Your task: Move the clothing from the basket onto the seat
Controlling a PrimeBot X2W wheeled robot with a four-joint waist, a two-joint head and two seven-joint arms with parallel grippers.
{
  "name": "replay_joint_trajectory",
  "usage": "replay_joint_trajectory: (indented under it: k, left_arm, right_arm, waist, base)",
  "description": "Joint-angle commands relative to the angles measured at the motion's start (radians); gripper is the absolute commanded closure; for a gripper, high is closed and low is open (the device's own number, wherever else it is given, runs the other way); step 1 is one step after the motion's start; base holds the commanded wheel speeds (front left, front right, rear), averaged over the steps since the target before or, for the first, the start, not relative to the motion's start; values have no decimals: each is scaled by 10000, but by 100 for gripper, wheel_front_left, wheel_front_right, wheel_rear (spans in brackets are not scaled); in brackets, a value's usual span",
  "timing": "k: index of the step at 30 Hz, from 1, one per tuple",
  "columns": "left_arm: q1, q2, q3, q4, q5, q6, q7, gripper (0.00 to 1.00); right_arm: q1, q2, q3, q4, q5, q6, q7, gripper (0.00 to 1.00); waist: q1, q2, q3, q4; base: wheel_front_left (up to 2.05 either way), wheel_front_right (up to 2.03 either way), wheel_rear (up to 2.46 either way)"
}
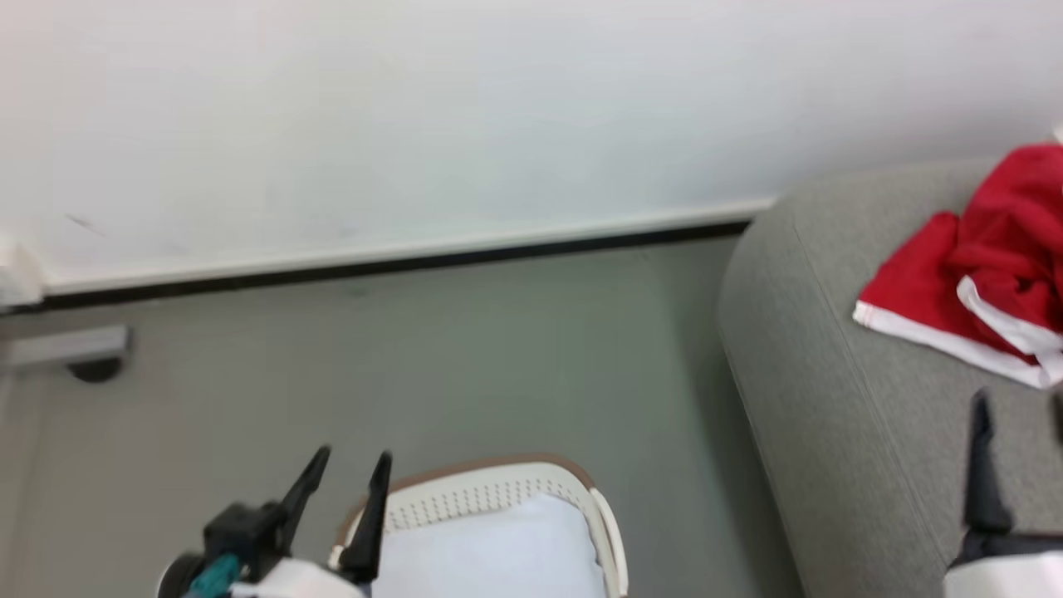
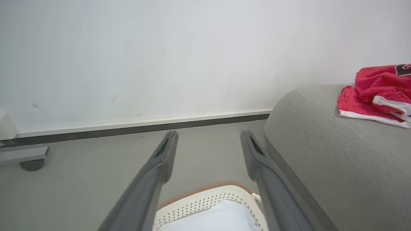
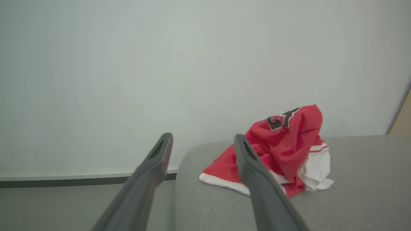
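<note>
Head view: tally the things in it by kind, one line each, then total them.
clothing heap, red and white, on the sofa: 1 (number of garments in it cannot be told)
basket, white with a brown rim: 1
sofa, grey: 1
grippers, fingers apart: 2, left gripper and right gripper
Total: 5

Grey seat (image 3: 353, 179) under a crumpled red-and-white clothing (image 3: 289, 141) heap; basket (image 1: 498, 488) apparently on the grey floor (image 1: 415, 357) alongside.
</note>
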Motion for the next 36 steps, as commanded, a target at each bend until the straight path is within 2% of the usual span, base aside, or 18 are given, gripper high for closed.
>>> replay_joint_trajectory:
  k: [1,8,15,22,33,34,36]
  left_arm:
    - [321,-91,159,9,172,-31,-4,0]
    - [1340,-570,1355,49,855,-397,-6,0]
    - [2071,-1166,2528,189,1511,-753,-6,0]
    - [2231,-1687,3238,606,1985,-1532,-7,0]
    - [2268,-2220,4109,929,2666,-2150,-7,0]
    - [2173,-2302,4181,874,2576,-2229,-2,100]
    - [2187,-2381,4181,999,2541,-2233,11,100]
  right_arm:
    - [272,16,129,-1,93,-23,8,0]
    - [1203,64,990,306,156,-23,7,0]
    - [1400,77,1654,892,561,-23,7,0]
    - [1390,83,1947,1478,759,-23,7,0]
    - [1365,82,2161,1776,757,-23,7,0]
    - [1312,111,2177,1770,764,0,0,100]
    - [1356,130,2189,1897,781,2,6,100]
  waist:
    - [4,0,-528,455]
    - [4,0,-907,1015]
    - [4,0,-1114,1226]
    - [4,0,-1172,1340]
    - [4,0,-1261,1327]
    - [4,0,-1270,1335]
    - [4,0,-1274,1338]
  base:
    - [0,0,0]
    - [0,0,0]
    - [0,0,0]
    - [0,0,0]
    - [0,0,0]
    - [0,0,0]
    - [0,0,0]
